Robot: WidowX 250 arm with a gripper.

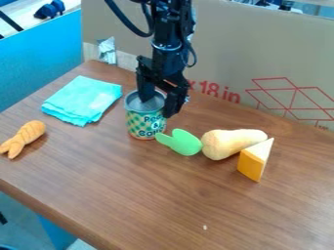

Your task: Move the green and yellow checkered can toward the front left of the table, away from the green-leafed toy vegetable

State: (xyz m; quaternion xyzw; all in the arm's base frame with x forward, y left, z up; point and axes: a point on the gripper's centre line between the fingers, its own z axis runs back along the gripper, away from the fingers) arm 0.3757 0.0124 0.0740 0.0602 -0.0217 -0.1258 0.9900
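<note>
The black gripper (159, 101) is over the can at the upper middle, its fingers apart. One finger dips into the can's mouth, and the other hangs outside its right rim. The open-topped can (145, 124), with a green and yellow pattern, stands upright between the cloth and the green toy. Just right of its base lies a light green toy piece (186, 143). A pale, pear-shaped toy (228, 142) touches or nearly touches that piece. Next to it is an orange and white cheese wedge (256, 160).
A folded turquoise cloth (81, 100) lies left of the can. Near the table's left edge is an orange-brown braided toy (24, 139). Behind the wooden table (143, 195) stands a cardboard wall (261, 53), and a blue panel (39, 61) rises at the left.
</note>
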